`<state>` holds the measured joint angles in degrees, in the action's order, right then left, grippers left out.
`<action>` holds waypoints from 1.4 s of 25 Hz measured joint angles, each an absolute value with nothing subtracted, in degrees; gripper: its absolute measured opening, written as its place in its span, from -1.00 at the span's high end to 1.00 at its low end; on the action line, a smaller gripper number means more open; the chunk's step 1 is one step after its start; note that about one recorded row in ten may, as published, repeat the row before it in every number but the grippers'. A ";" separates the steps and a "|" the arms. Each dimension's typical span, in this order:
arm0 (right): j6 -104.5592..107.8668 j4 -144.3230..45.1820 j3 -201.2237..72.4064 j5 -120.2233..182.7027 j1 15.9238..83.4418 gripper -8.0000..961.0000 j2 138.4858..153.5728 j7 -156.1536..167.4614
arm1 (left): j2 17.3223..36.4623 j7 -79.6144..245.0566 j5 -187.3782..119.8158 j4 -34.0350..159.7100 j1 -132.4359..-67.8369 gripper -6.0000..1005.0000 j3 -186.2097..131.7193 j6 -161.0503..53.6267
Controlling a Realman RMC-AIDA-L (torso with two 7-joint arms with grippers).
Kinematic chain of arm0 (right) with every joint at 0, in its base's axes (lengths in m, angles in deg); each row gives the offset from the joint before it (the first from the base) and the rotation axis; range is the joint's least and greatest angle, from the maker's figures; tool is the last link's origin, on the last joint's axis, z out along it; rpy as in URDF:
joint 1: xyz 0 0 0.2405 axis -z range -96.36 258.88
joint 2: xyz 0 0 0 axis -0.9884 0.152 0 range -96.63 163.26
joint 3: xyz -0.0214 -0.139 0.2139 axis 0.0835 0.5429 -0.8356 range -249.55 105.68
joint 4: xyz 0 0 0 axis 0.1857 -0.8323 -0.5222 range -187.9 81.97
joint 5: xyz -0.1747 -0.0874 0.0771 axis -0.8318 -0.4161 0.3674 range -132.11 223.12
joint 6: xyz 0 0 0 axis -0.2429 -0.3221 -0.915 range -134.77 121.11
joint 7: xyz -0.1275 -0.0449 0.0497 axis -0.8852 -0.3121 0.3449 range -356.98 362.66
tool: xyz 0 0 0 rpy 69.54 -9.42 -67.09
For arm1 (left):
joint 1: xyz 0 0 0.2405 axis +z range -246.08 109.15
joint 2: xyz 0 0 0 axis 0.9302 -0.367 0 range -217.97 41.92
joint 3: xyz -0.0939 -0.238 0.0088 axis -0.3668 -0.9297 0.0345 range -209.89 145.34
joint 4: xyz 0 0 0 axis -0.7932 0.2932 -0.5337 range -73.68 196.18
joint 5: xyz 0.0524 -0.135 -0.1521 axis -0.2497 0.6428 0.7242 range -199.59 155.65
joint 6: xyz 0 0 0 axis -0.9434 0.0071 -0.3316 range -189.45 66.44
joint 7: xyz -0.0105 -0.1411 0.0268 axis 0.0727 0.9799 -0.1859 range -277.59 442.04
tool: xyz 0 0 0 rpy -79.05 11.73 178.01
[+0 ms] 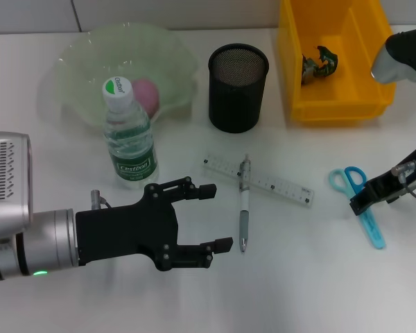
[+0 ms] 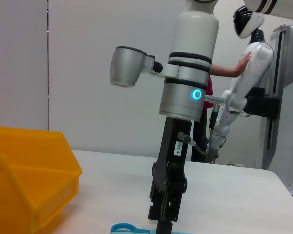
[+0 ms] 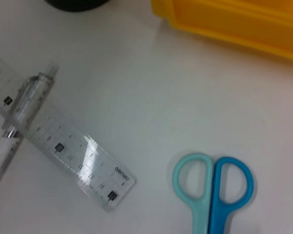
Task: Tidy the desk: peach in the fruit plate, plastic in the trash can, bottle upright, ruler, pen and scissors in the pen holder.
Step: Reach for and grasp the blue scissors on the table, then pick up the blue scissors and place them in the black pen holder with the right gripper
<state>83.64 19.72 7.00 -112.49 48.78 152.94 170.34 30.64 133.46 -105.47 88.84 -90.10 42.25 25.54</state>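
While the left claw (image 1: 211,216) hovers low over the white counter (image 1: 298,277) with its black fingers spread apart and holding nothing, it points toward the pen (image 1: 243,208), which lies just beyond its fingertips. That pen lies across a clear ruler (image 1: 258,180), the two forming a cross in the middle of the counter. Just behind the left claw stands the water bottle (image 1: 128,135), upright with its cap on, in front of the pale green fruit plate (image 1: 80,59). A pink peach (image 1: 145,94) sits inside that plate, partly hidden behind the bottle's cap. Beside the plate stands the black mesh pen holder (image 1: 238,87). Next to it is the yellow trash can (image 1: 333,100), with a crumpled piece of plastic (image 1: 320,64) lying in it. Over on the right side, the right claw (image 1: 364,200) hangs directly over the blue scissors (image 1: 360,201), close to their handles; I cannot tell whether its fingers are apart or together. From the right wrist view the scissors (image 3: 212,187) lie flat on the counter, handles near the ruler's end (image 3: 63,146) but apart from it.
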 joint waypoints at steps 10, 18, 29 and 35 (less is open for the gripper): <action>82.76 18.58 7.43 -112.47 48.52 0.02 152.94 170.47 | 30.62 133.46 -105.47 88.84 -90.07 -0.66 42.26 25.57; 82.13 17.29 7.75 -112.36 48.01 0.03 152.94 170.54 | 30.62 133.46 -105.46 88.84 -90.09 -0.66 42.25 25.53; 81.72 16.67 9.37 -112.33 47.63 0.03 152.94 171.19 | 30.63 133.46 -105.47 88.84 -90.00 -0.66 42.25 25.65; 81.27 16.03 9.96 -112.34 47.22 0.10 152.92 171.19 | 30.63 133.46 -105.46 88.84 -89.96 -0.66 42.25 25.61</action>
